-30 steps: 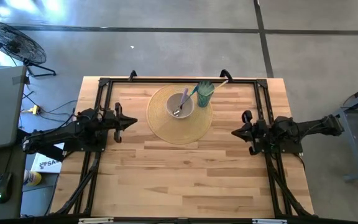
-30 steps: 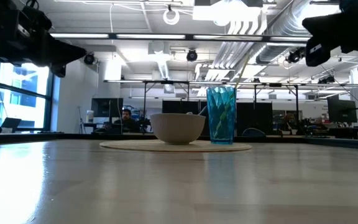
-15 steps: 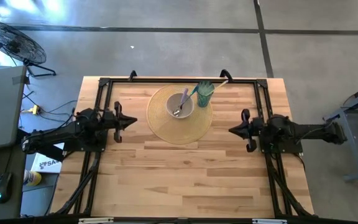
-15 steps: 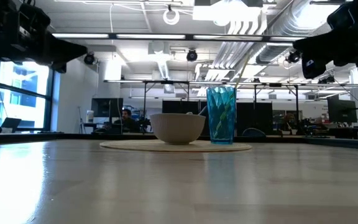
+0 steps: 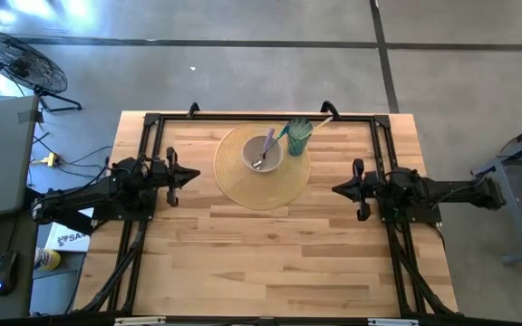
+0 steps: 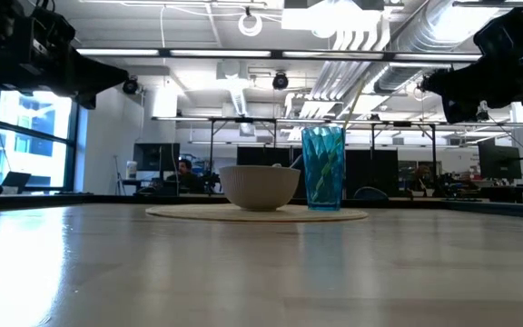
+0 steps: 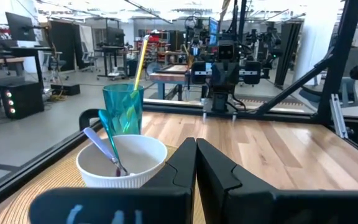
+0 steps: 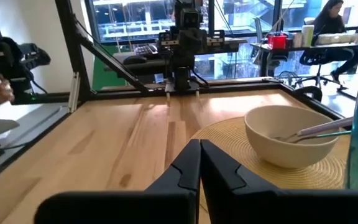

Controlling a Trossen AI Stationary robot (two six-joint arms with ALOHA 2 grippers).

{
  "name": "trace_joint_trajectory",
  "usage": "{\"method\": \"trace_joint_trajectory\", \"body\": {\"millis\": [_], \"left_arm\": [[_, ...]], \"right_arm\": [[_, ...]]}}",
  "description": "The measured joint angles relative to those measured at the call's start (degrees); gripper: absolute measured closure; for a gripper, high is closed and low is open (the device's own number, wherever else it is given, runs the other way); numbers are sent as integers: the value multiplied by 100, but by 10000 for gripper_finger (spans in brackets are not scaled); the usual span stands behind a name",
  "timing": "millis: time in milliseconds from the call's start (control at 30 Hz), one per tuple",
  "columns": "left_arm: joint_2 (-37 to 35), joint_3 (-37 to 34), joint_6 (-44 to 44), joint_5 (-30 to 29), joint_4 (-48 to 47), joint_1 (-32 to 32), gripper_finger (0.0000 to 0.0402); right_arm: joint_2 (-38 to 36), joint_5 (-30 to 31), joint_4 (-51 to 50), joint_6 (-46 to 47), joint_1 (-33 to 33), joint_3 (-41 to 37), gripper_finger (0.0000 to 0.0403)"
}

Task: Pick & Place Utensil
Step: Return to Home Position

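A cream bowl sits on a round woven placemat near the table's far edge; a spoon with a lilac handle lies in it, its handle leaning on the rim. Beside the bowl stands a teal faceted cup holding a yellow straw-like stick; a green utensil lies in the bowl too. My left gripper hovers shut, left of the mat. My right gripper hovers shut, right of the mat. Both are raised above the table and touch nothing.
A black metal frame runs along the table's far edge and down both sides. Bare wood fills the near half of the table. Beyond the table are a floor fan, a side desk and, in the room behind, seated people.
My right gripper has moved a little toward the table's left, closer to the mat, staying shut. The left arm, bowl, cup and utensils have kept still.
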Motion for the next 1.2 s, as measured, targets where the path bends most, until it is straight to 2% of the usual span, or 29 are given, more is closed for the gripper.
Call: {"method": "trace_joint_trajectory", "body": {"millis": [1200], "left_arm": [[0, 0, -4, -11, 2, 0, 392]], "right_arm": [[0, 9, 4, 124, 0, -4, 395]]}}
